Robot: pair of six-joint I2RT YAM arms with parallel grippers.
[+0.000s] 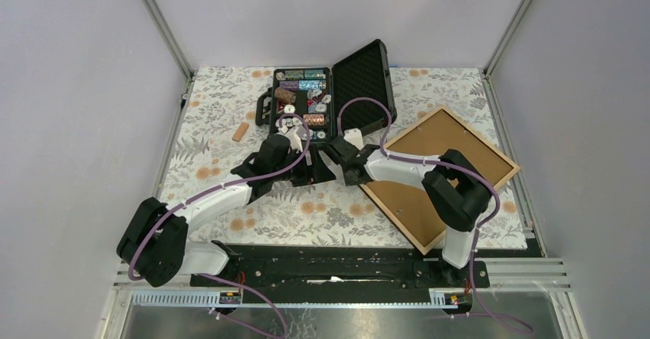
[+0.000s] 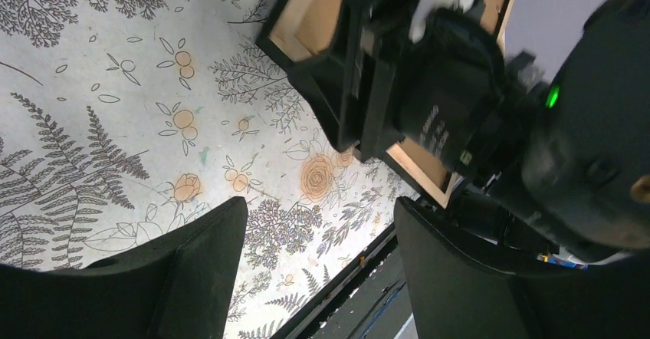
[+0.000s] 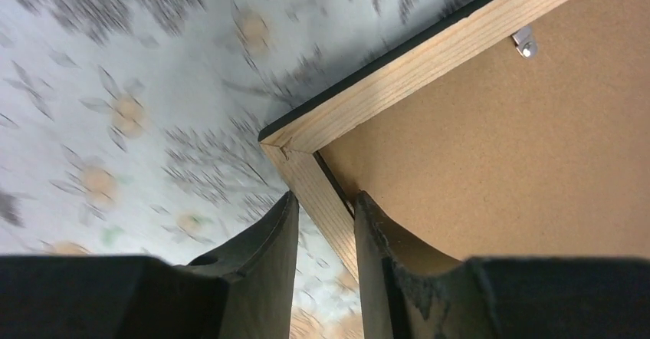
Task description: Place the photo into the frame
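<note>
Grey and orange floral cloth (image 1: 215,143) covers the table. On its right half the frame (image 1: 452,155) lies back up, light wood rails around a brown board backing, one corner toward the middle. At the far centre sits a black case (image 1: 366,78) with its lid thrown back, poker chips inside. The right gripper (image 3: 326,201) is narrow, its fingers pinched on the wooden rail just by that corner, one outside the edge and one on the board side. The left gripper (image 2: 322,270) stands wide with only cloth between its fingers, just beside the right one. A small wooden block (image 1: 241,132) lies left of the case. A small metal tab (image 3: 525,41) sits on the backing by the rail.
</note>
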